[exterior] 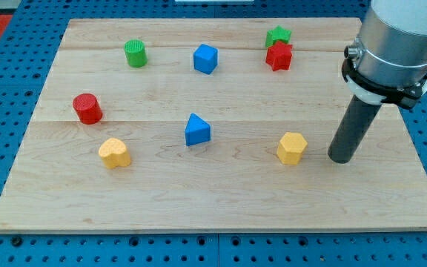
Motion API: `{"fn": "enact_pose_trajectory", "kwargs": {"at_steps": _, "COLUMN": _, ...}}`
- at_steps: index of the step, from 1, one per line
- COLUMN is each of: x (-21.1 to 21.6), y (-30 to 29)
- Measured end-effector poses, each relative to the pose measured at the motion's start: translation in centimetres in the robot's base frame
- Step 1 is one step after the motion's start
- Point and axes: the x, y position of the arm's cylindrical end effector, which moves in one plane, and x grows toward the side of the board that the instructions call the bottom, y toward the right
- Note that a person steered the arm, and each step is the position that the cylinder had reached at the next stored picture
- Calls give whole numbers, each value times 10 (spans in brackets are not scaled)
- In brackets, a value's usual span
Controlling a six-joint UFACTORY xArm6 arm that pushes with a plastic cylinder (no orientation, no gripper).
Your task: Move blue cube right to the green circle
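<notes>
The blue cube [205, 58] sits near the view's top, middle of the wooden board [221, 200]. The green circle, a short green cylinder [135, 53], stands to its left with a clear gap between them. My tip [341, 159] rests on the board at the view's right, far from both, just right of the yellow hexagon block [292, 147].
A blue triangle block [197, 130] lies mid-board. A red cylinder [87, 108] and a yellow heart block [115, 153] are at the left. A green star [278, 35] touches a red star [279, 55] at the top right.
</notes>
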Motion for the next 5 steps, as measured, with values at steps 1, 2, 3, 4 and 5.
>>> {"fn": "enact_pose_trajectory", "kwargs": {"at_steps": 1, "x": 0, "y": 0}}
{"fn": "enact_pose_trajectory", "kwargs": {"at_steps": 2, "x": 0, "y": 4}}
{"fn": "enact_pose_trajectory", "kwargs": {"at_steps": 3, "x": 0, "y": 4}}
{"fn": "enact_pose_trajectory", "kwargs": {"at_steps": 4, "x": 0, "y": 4}}
{"fn": "enact_pose_trajectory", "kwargs": {"at_steps": 5, "x": -33, "y": 4}}
